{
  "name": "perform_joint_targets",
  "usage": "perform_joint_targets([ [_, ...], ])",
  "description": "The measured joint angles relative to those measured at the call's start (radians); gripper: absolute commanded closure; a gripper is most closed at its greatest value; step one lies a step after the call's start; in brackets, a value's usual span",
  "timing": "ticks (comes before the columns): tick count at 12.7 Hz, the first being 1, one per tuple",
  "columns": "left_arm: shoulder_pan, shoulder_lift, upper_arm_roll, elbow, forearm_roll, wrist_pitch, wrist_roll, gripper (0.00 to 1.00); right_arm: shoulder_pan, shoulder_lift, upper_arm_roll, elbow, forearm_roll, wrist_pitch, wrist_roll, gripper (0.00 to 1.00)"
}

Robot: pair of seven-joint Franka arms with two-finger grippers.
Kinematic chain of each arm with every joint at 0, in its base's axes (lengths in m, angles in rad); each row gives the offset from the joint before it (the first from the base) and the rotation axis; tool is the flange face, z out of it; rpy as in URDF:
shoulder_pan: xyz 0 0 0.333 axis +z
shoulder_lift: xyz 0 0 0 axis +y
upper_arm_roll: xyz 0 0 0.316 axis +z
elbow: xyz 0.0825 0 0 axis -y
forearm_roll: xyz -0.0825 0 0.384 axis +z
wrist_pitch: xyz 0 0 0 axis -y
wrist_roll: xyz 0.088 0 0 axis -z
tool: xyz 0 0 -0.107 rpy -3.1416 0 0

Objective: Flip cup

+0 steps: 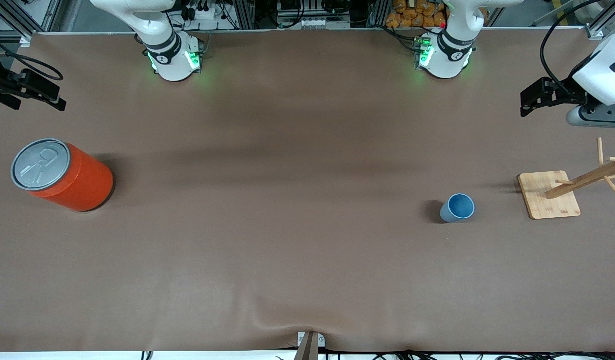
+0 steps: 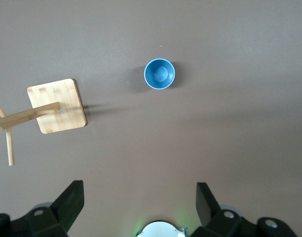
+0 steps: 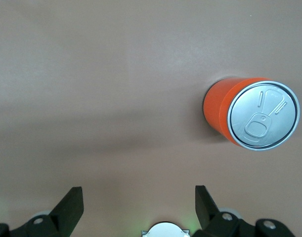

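Note:
The small light-blue cup (image 1: 457, 207) stands upright on the brown table, mouth up, its darker blue inside showing. It also shows in the left wrist view (image 2: 159, 73). My left gripper (image 1: 527, 102) hangs high over the table at the left arm's end, well apart from the cup. It is open and empty in its wrist view (image 2: 139, 197). My right gripper (image 1: 55, 96) hangs over the right arm's end of the table, above the orange can. It is open and empty in its wrist view (image 3: 139, 197).
A large orange can (image 1: 62, 175) with a grey pull-tab lid stands at the right arm's end and shows in the right wrist view (image 3: 249, 113). A wooden peg stand on a square base (image 1: 547, 195) stands beside the cup, toward the left arm's end, also in the left wrist view (image 2: 57, 105).

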Motion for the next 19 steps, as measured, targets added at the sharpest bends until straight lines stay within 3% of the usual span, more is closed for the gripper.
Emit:
perform_joint_targets([
  [5, -0.005, 0.003, 0.035, -0.004, 0.000, 0.000, 0.076, 0.00, 0.000, 0.000, 0.000, 0.000, -0.015, 0.000, -0.001, 0.00],
  [19, 0.001, 0.002, 0.041, 0.004, 0.000, 0.061, -0.020, 0.00, 0.000, 0.001, 0.000, 0.000, -0.019, -0.002, -0.002, 0.00],
])
